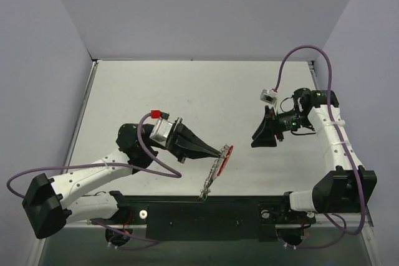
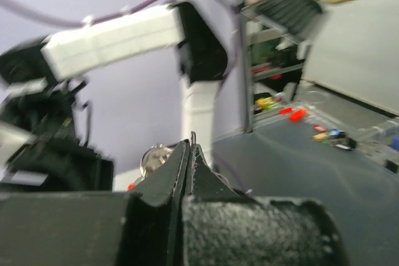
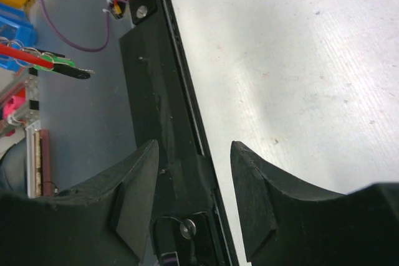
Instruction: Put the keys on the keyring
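The keyring (image 1: 214,172) is held by the left gripper (image 1: 222,151), whose fingers are pressed together on its upper end. It hangs above the near half of the table (image 1: 187,91), about midway between the left and right edges. From the grip the chain slants down toward the near edge, and its lower end is seen at the black plate (image 1: 206,219) that runs along that edge (whether it touches the plate cannot be told). A red key (image 1: 229,155) is seen at the top, just beside the fingertips, and a green key (image 1: 203,197) at the bottom of the chain. In the left wrist view no gap is seen between the fingers (image 2: 168,169). A thin loop of wire pokes out above their tips, and the rest of the ring is blurred and mostly hidden.

The right gripper (image 1: 256,142) is held over the right half of the table, well apart from the keyring. Its jaws stand partly apart and nothing is held between them; in the right wrist view only the table and the plate are seen through the gap. At the upper left of that view the red key, the green key and a black key (image 3: 76,72) are seen strung in a row.
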Action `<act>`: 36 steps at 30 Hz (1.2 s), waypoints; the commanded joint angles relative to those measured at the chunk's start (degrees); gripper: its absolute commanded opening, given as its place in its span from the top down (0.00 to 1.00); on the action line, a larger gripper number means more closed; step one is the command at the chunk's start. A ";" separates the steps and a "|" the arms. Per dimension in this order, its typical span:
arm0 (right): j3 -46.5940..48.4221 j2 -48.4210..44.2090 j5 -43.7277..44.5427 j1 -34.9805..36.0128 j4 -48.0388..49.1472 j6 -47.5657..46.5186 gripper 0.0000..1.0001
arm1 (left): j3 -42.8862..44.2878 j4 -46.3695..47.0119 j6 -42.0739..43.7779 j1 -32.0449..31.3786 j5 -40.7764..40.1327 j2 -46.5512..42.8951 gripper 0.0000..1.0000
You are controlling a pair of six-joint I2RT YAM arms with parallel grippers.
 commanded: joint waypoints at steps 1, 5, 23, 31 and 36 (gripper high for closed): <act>0.45 -2.26 5.25 -2.51 -2.33 -5.67 0.52 | 2.44 -34.85 19.63 0.53 -13.88 -5.65 1.00; -1.65 -4.01 16.39 -5.41 9.84 7.99 0.50 | 0.61 -43.99 21.88 0.52 -27.69 -8.64 1.00; -7.55 6.52 39.46 -1.12 33.71 10.71 0.49 | -13.28 -47.07 20.48 0.61 -35.70 -24.55 1.00; -6.67 12.50 56.69 10.23 40.56 20.33 0.48 | -15.66 -46.90 19.07 0.61 -37.20 -27.55 1.00; -7.28 15.14 58.71 12.16 40.91 16.93 0.49 | -15.57 -48.57 18.81 0.53 -37.37 -27.90 1.00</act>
